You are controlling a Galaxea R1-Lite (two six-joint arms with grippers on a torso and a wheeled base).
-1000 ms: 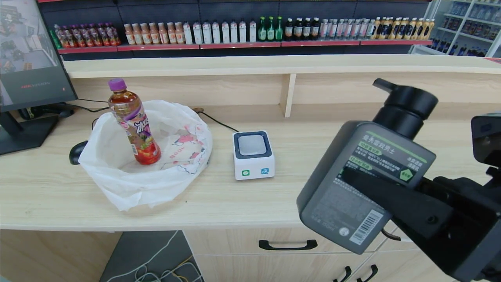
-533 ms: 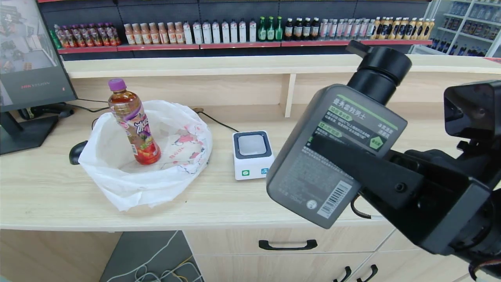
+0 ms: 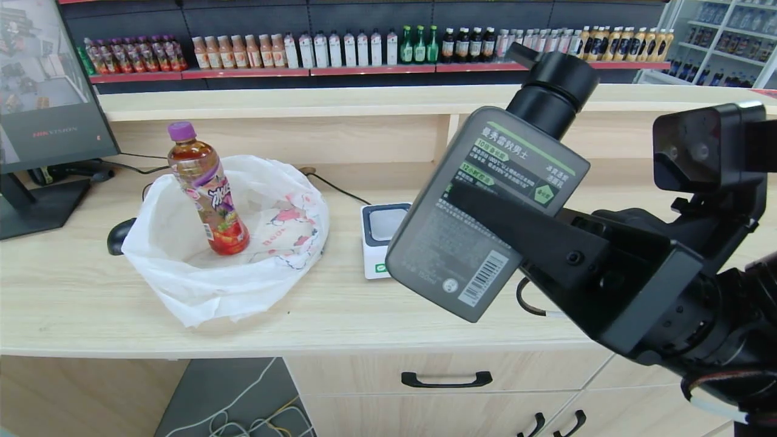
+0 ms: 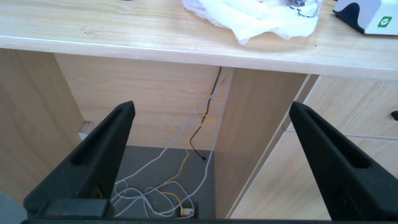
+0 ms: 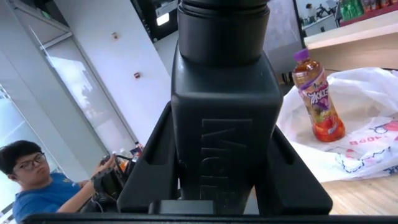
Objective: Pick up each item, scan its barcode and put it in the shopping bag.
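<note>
One pump bottle (image 3: 440, 258), one drink bottle (image 3: 209, 194), one shopping bag (image 3: 182, 285), one scanner (image 3: 376, 252).

A pale wooden counter (image 4: 124, 31) is stretching above and beyond the left gripper's (image 4: 210, 107) spread jaws; between those jaws, loose cables (image 4: 163, 186) are lying on a grey floor (image 4: 199, 186). Past the counter, red-edged shelves (image 3: 364, 71) are lining a dark wall (image 3: 243, 21), and tall windows (image 5: 81, 87) are glowing bright.

Down and to the left of the right gripper (image 3: 467, 206), which clamps the grey pump bottle (image 3: 437, 249), the scanner (image 3: 379, 237) stands on the counter (image 3: 364, 315) with bare wood nearer, and farther left the shopping bag (image 3: 182, 291) lies open around an upright tea bottle (image 3: 209, 194).
</note>
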